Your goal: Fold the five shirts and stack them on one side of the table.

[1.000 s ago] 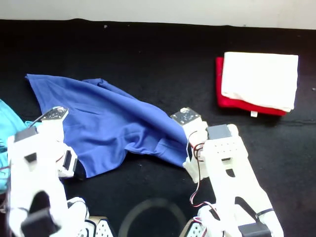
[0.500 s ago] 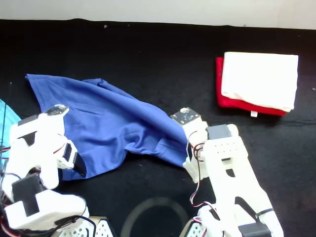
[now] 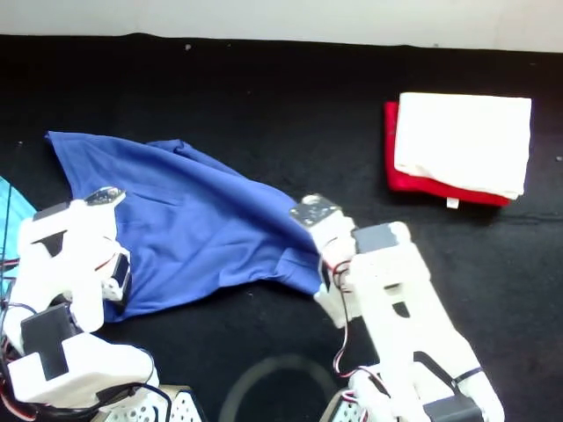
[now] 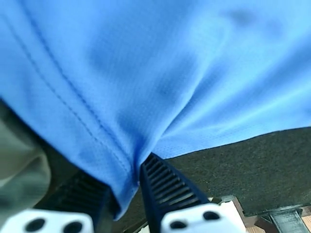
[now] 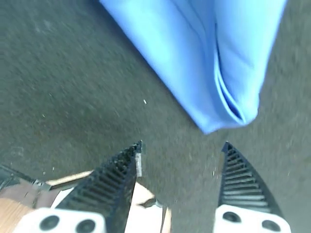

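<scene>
The left gripper point(image 4: 127, 180) has its ribbed fingers point(image 4: 167, 187) pressed together on the hem of the blue shirt point(image 4: 160, 73), the cloth pinched between them. The right gripper point(image 5: 182, 145) holds nothing; its fingers are spread wide over the bare black table point(image 5: 58, 73), and a folded corner of the blue shirt sits just beyond the tips without touching them. Seen from above, the blue shirt lies rumpled across the left half of the table, running from the far left down toward the middle. The left arm is at its near left edge and the right arm at its near right corner. A teal shirt point(image 3: 10, 211) pokes in at the table's left edge. Toward the far right corner, a folded white shirt point(image 3: 462, 141) rests on a folded red shirt point(image 3: 392, 149).
</scene>
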